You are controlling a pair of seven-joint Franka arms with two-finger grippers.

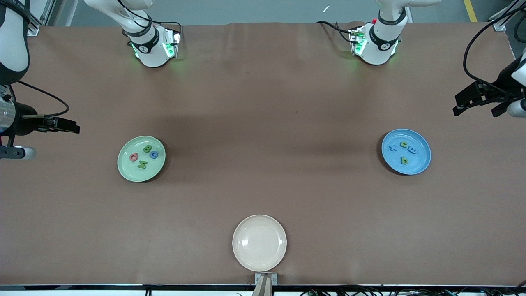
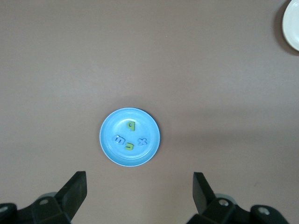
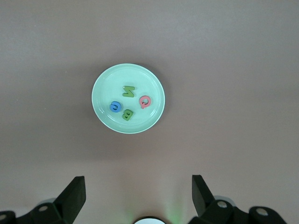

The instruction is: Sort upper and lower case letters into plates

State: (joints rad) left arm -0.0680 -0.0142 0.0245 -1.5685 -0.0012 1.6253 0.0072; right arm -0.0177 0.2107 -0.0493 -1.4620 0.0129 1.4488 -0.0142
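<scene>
Four letters, green, blue and one pink, lie in the green plate toward the right arm's end of the table. Four more, blue and green, lie in the blue plate toward the left arm's end. A cream plate sits nearer the camera than both, between them. The left tool waits past the blue plate, spread wide, holding nothing. The right tool waits past the green plate, likewise wide and empty.

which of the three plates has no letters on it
The cream-beige plate, nearest the front camera. The pale green plate and the bright blue plate each hold four letters.
</scene>
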